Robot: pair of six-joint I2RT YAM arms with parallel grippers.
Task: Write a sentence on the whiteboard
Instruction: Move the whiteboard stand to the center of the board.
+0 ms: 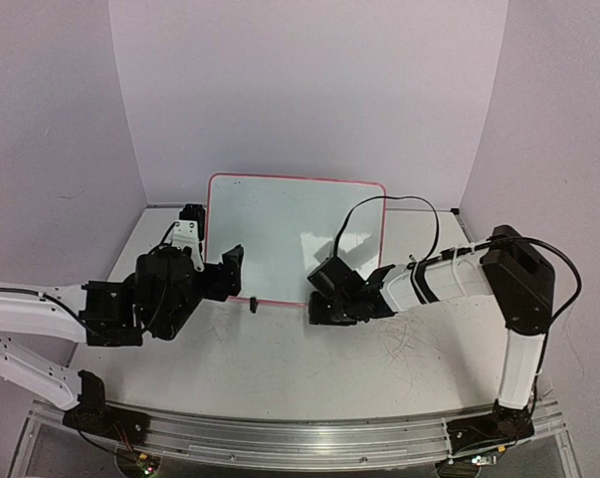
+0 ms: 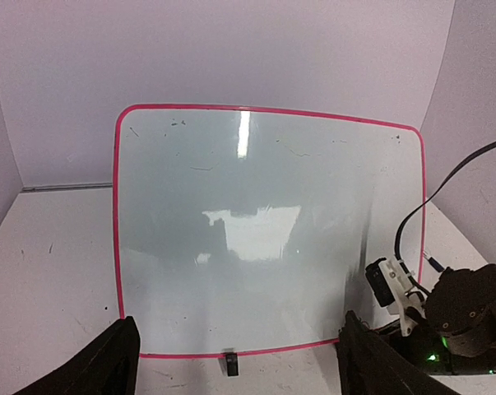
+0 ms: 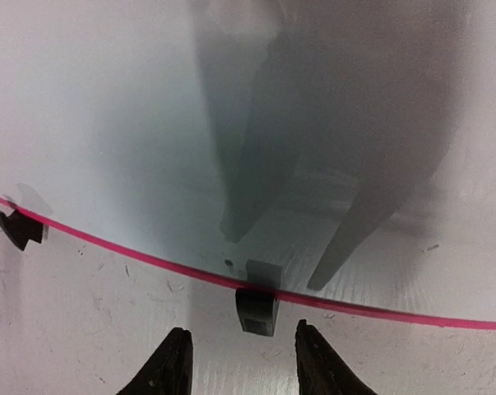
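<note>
Clip foot (image 3: pixel 257 311) sits just ahead of right fingers (image 3: pixel 169 362).

Whiteboard (image 1: pixel 280 224) blocks rear; tabletop (image 1: pixel 280 358) in front open; clip foot (image 3: pixel 257 313) just ahead of right hand (image 3: pixel 241 331).

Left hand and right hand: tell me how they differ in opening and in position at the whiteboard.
The left hand has its fingers wide apart; the right hand has them closer together. The left hand hangs back with the whole whiteboard in its view; the right hand sits close to the bottom edge, a black clip foot ahead between its fingers. Both are empty and face the whiteboard.
</note>
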